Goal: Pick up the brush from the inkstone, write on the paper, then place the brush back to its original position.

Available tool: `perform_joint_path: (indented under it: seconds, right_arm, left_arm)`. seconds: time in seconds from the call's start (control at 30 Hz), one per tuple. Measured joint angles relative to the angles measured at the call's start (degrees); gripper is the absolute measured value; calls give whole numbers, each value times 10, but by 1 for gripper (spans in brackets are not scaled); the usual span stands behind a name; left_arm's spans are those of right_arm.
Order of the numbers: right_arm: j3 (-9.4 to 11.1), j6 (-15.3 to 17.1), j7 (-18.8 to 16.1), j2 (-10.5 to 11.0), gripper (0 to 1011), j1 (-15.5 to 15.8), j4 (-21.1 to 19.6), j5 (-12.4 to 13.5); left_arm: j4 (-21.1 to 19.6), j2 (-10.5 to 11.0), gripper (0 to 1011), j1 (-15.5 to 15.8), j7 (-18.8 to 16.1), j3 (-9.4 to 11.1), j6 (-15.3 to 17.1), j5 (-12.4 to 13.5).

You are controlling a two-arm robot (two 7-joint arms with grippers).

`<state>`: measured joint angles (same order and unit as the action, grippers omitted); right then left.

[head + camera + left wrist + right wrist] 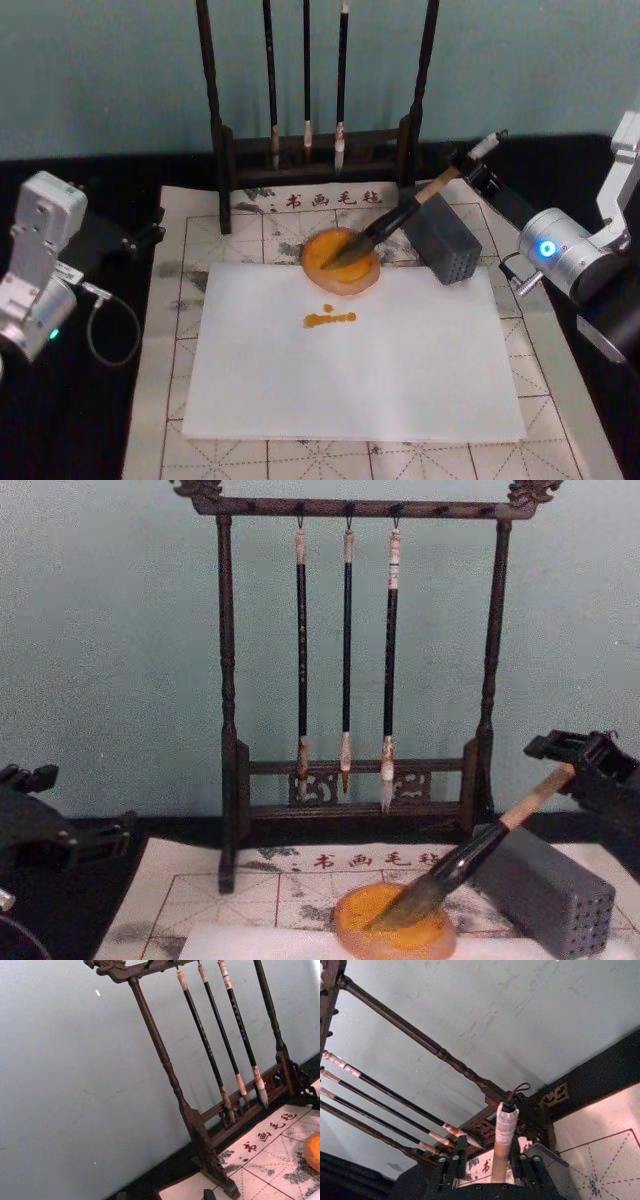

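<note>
A gridded beige mat is spread on the black table, and a smooth white paper sheet is laid on it, marked with a short orange stroke towards 12 o'clock. Just past the sheet's far edge the inkstone is seated, a round shallow amber dish with a thick glossy rim. The dark bristle tuft of the brush is lodged in it; the tan wooden handle is slanted up towards 2 o'clock, past a perforated grey block. Near the white cap the handle is straddled by the right claw, set narrow, with a gap seen beside each finger. The left claw is parked at 9 o'clock. Farthest, three thin brushes are hung from a dark turned-wood rack.
</note>
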<state>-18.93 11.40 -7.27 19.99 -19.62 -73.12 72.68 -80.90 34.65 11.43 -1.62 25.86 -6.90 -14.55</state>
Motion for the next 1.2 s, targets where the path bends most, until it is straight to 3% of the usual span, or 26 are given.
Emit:
perform_joint_path:
  seconds: [0.2,0.57,1.2]
  right_arm:
    - [0,0,0,0,702,0,0,0]
    - [0,0,0,0,993,0,0,-1]
    - [-14,-11,4,10,1000,-6,9,17]
  left_arm:
    - [0,0,1001,0,0,0,0,0]
    - [0,0,1001,0,0,0,0,0]
    - [0,0,1001,0,0,0,0,0]
